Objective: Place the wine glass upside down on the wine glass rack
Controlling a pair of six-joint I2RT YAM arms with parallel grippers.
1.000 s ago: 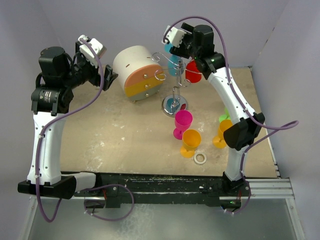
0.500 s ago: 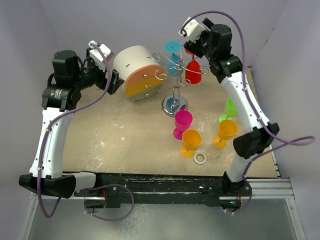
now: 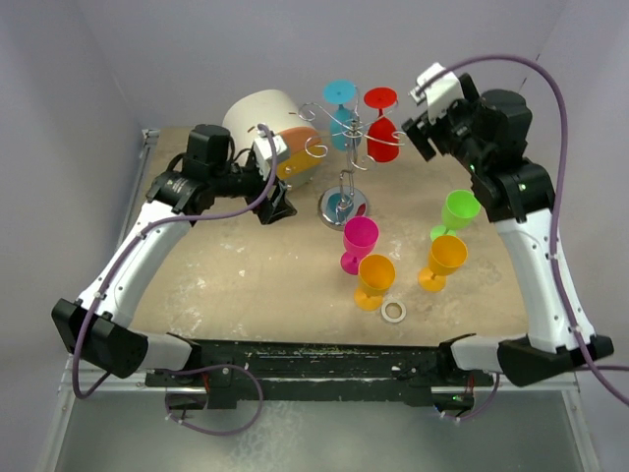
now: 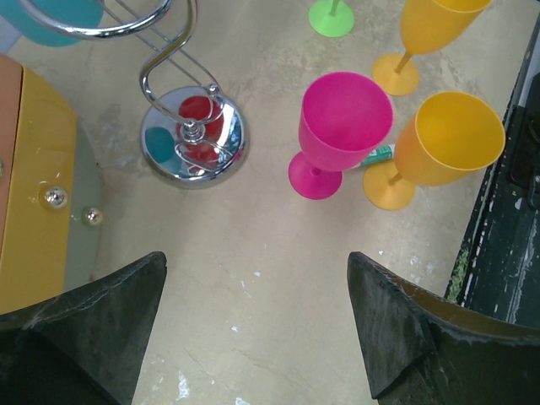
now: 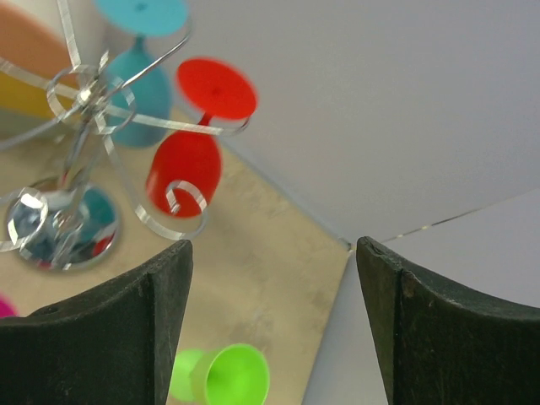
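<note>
While red wine glass point(image 3: 383, 139) and teal wine glass point(image 3: 341, 124) hang upside down on wine glass rack point(image 3: 343, 205), task judged partly done. Left upright on bench point(image 3: 226, 265): pink glass point(image 3: 359, 241), front orange glass point(image 3: 375, 280), right orange glass point(image 3: 442, 258), green glass point(image 3: 458, 209). Left end effector point(image 4: 256, 261) held wide, empty, pink glass ahead. Right end effector point(image 5: 274, 245) spread wide, empty, near red wine glass, apart.
</note>
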